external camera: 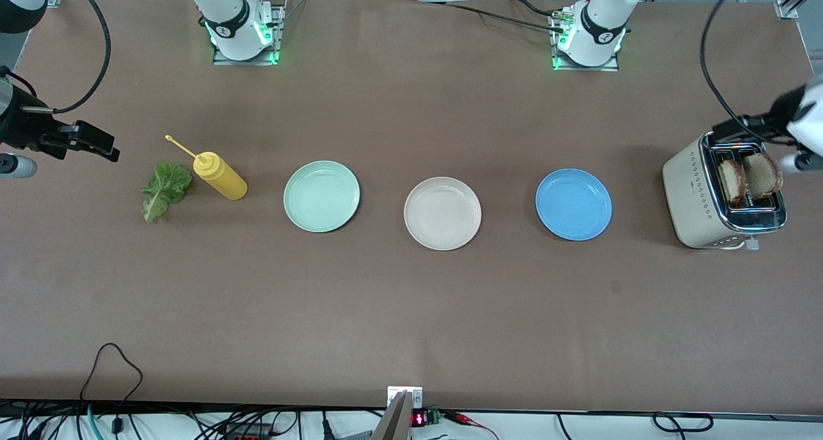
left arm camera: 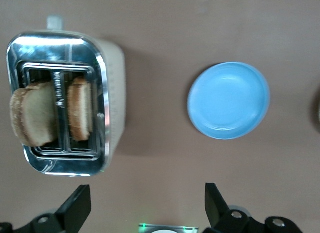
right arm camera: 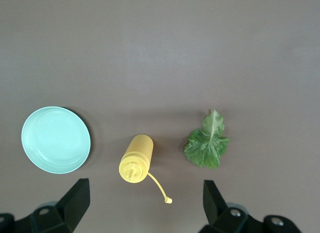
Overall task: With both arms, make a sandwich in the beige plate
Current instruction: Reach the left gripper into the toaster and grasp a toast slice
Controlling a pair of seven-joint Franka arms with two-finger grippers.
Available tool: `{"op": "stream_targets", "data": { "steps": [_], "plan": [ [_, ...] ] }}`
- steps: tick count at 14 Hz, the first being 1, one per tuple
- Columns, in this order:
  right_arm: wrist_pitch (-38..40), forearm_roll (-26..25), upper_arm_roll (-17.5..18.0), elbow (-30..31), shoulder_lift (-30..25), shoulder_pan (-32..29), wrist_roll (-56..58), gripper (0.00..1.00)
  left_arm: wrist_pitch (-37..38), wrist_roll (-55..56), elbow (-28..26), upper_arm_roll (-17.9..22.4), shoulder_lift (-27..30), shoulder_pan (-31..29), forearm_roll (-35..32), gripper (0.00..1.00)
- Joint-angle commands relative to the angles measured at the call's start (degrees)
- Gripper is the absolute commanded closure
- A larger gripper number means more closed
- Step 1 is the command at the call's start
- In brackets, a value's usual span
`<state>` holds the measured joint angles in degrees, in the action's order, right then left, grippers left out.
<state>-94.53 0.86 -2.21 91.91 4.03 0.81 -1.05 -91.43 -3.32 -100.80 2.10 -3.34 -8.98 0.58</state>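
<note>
Three plates lay in a row: mint (external camera: pixel 321 196), beige (external camera: pixel 442 213), blue (external camera: pixel 573 204). Lettuce (external camera: pixel 164 189) and bottle (external camera: pixel 218 175) lay beside the mint; bread (external camera: pixel 749 179) stood in the toaster (external camera: pixel 694 199).

brown table (external camera: pixel 411 311) carries lettuce leaf (external camera: pixel 164 189), yellow bottle (external camera: pixel 220 175), mint-green plate (external camera: pixel 321 196), beige plate (external camera: pixel 442 213), blue plate (external camera: pixel 573 204), toaster (external camera: pixel 697 199).
</note>
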Motion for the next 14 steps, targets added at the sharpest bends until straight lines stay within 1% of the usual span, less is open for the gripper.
{"op": "stream_targets", "data": {
  "steps": [1,3,5,9,10,11,13,14],
  "plan": [
    [0.84,0.54,0.27,-0.6,-0.08,-0.1,-0.09,0.0,-2.52,-2.39,0.96,-0.35,-5.87,-3.49,-2.24,0.0],
    [0.84,0.54,0.27,-0.6,-0.08,-0.1,-0.09,0.0,-3.76,-4.24,0.96,-0.61,-9.47,-3.59,-6.54,0.0],
    [0.84,0.54,0.27,-0.6,-0.08,-0.02,-0.09,0.0,-4.02,-4.5,0.96,-0.61,-12.29,-3.94,-7.08,0.0],
    [0.76,0.54,0.54,-0.6,-0.08,0.25,-0.18,0.0,-5.16,-4.77,0.87,-0.61,-14.14,-4.73,-7.0,0.0],
    [0.84,0.54,0.54,-0.6,-0.16,0.25,-0.18,0.0,-5.25,-4.94,0.96,-0.61,-14.41,-4.99,-6.91,0.01],
    [0.84,0.54,0.54,-0.6,-0.08,0.16,-0.18,0.0,-5.25,-5.29,0.96,-0.61,-14.32,-5.17,-6.91,0.06],
    [0.84,0.54,0.54,-0.6,-0.16,0.16,-0.18,0.0,-5.25,-5.73,1.05,-0.7,-14.32,-6.48,-6.56,0.1],
    [0.84,0.54,0.54,-0.6,-0.08,-0.19,-0.18,0.0,-5.25,-5.82,1.14,-0.7,-14.41,-7.45,-6.47,0.15]
  ]
}}
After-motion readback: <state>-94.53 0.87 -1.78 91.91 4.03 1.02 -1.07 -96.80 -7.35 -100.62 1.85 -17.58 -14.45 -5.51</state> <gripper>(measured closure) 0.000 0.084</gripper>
